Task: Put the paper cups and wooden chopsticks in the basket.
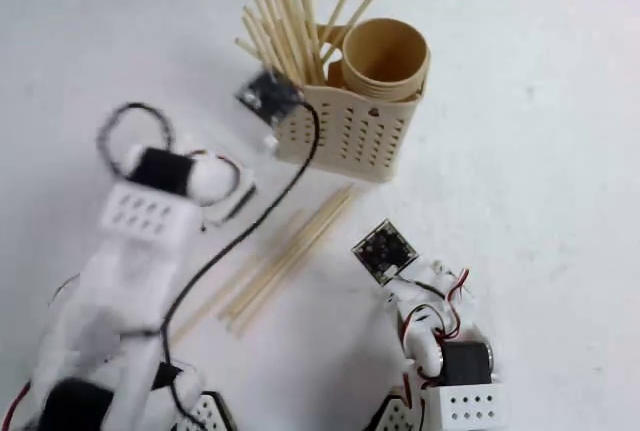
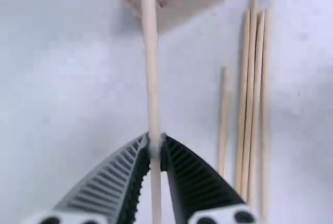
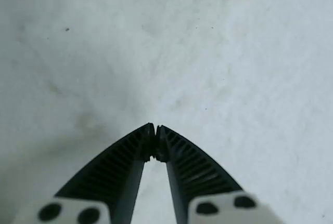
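Left wrist view: a pale wooden chopstick (image 2: 150, 68) is clamped in the left tool (image 2: 155, 148) near the cream perforated plastic basket (image 1: 350, 136); release over its rim is needed next. The right tool (image 3: 156, 143) is closed together, empty.

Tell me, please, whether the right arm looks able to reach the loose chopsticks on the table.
Probably yes. The right claw is shut and empty over the table, and the chopsticks lie just beside it with nothing between; only the other arm's cable hangs over their far side.
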Robot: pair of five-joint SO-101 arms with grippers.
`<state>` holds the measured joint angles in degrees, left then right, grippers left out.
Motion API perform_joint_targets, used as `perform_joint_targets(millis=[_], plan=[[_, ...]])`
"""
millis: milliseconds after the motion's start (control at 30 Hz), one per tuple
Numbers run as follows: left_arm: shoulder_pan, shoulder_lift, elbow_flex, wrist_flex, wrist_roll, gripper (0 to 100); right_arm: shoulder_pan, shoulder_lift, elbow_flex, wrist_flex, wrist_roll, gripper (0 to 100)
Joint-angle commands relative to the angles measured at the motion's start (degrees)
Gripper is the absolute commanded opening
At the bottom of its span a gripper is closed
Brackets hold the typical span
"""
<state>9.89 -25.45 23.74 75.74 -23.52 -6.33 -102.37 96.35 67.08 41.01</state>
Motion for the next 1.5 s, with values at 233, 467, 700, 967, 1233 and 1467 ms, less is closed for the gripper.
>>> perform_joint_targets(millis=[233,467,700,967,1233,1467], plan=[[3.0,-9.6,-28.2,-4.9,10.8,2,0.0,-0.2,0.5,0.4,0.3,1.9],[11.3,-7.9,-26.0,-31.1,15.7,2,0.0,-0.2,0.5,0.4,0.3,1.9],[11.8,3.2,-27.3,-45.1,21.1,3,0.0,-0.2,0.5,0.4,0.3,1.9],[10.7,15.8,-32.4,-45.8,22.6,3,0.0,-0.2,0.5,0.4,0.3,1.9],[8.1,20.3,-34.2,-45.8,22.6,3,0.0,-0.2,0.5,0.4,0.3,1.9],[8.0,20.4,-34.2,-45.5,22.6,8,0.0,-0.2,0.5,0.4,0.3,1.9]])
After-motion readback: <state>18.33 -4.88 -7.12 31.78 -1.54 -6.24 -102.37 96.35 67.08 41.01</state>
